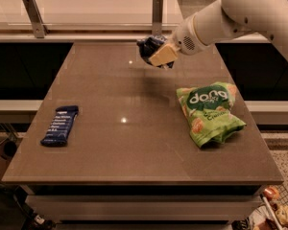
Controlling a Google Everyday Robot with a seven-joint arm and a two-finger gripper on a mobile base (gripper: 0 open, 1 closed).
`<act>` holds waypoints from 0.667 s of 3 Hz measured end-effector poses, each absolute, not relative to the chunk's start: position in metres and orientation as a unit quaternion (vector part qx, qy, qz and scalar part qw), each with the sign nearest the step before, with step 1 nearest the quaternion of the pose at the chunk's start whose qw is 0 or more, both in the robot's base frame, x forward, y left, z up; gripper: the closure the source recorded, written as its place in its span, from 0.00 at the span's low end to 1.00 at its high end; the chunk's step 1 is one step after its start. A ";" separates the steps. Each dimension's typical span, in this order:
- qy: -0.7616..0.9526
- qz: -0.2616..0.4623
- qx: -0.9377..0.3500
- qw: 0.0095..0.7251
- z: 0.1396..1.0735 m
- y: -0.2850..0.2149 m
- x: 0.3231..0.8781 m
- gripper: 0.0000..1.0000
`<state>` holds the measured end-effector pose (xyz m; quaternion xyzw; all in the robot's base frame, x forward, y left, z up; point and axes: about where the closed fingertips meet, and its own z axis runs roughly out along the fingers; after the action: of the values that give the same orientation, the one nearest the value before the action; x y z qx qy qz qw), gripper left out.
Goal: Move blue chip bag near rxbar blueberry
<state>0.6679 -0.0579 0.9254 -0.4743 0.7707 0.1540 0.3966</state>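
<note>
Brown tabletop (134, 147), pale counter (86, 4) w/ metal posts behind. Gripper (159, 55) hangs over table's far part, clamped on blue chip bag (147, 46), bag off the surface. Rxbar blueberry (60, 124) lies well apart, near-left of claw; green bag (209, 111) near-right.

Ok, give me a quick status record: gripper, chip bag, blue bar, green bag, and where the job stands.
gripper: over the far middle of the table, shut on the blue chip bag
blue chip bag: lifted clear of the tabletop, in the gripper
blue bar: lying flat by the table's left edge as seen in the view
green bag: lying on the right side, apart from the gripper
job: not done; blue chip bag and blue bar are far apart
</note>
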 end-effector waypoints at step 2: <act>0.733 0.183 -0.546 0.362 0.921 0.002 0.593 1.00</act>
<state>0.5934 0.0020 0.9213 -0.5463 0.7326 0.1832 0.3623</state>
